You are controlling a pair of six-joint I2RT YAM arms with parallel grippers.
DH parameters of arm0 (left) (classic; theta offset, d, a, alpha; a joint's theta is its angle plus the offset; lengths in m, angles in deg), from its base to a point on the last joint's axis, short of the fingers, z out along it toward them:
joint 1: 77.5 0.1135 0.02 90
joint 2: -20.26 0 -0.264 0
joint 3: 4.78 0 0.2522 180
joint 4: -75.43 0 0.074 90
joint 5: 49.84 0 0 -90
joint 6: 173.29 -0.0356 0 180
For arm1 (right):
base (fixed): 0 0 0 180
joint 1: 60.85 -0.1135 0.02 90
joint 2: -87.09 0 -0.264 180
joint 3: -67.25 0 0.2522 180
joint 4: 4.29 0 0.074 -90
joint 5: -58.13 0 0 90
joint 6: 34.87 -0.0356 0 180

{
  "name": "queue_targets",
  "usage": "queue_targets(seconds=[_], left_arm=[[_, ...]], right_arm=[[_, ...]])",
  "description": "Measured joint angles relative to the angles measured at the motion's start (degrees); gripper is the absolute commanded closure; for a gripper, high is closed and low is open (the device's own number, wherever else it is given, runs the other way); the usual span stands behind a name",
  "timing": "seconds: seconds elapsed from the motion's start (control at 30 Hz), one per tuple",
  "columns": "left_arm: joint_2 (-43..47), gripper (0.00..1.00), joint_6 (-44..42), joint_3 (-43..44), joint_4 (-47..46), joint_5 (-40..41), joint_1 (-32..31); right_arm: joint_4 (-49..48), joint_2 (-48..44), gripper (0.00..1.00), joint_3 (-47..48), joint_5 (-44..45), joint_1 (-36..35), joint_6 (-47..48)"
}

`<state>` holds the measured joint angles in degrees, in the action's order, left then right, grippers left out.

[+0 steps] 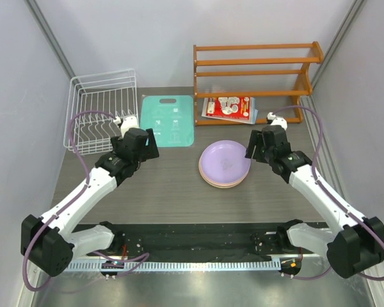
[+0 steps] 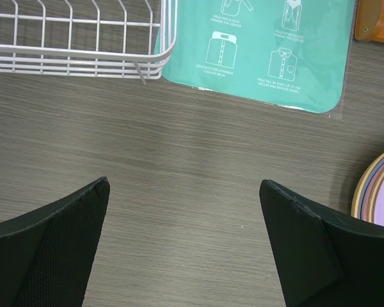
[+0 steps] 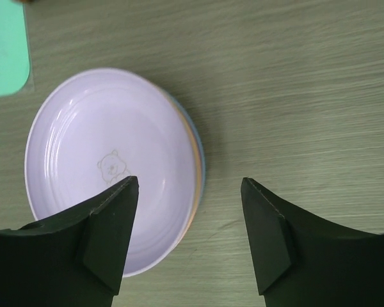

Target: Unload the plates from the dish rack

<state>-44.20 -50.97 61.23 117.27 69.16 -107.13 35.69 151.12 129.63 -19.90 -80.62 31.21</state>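
The plates (image 1: 224,164) lie in one stack on the table, a lavender one on top with orange, yellow and blue rims under it (image 3: 109,166); the stack's edge shows in the left wrist view (image 2: 379,192). The white wire dish rack (image 1: 101,105) stands at the back left and holds no plates; its front rim shows in the left wrist view (image 2: 77,61). My left gripper (image 1: 143,146) is open and empty over bare table (image 2: 184,185), in front of the rack. My right gripper (image 1: 255,146) is open and empty above the stack's right rim (image 3: 189,181).
A teal board (image 1: 169,120) with printed folding pictures lies between the rack and the plates. An orange wooden slatted shelf (image 1: 256,77) stands at the back right with a red and white packet (image 1: 228,107) under it. Grey walls close in both sides.
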Motion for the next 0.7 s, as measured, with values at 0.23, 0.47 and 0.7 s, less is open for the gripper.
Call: queue_targets(seconds=[0.23, 0.47, 0.7], left_arm=[[-0.2, 0.01, 0.1, 0.0, -1.8, 1.7, 0.0], [0.5, 0.01, -1.0, -1.8, -8.4, 4.3, 0.0], [4.2, 0.01, -5.1, -10.2, -16.2, 9.2, 0.0]], right_arm=[[-4.0, -5.0, 0.28, -4.6, 11.8, 0.0, 0.3], [-17.7, -13.6, 0.00, -23.1, 21.0, -0.7, 4.2], [-33.5, -20.7, 0.00, -33.4, 29.5, -1.5, 10.7]])
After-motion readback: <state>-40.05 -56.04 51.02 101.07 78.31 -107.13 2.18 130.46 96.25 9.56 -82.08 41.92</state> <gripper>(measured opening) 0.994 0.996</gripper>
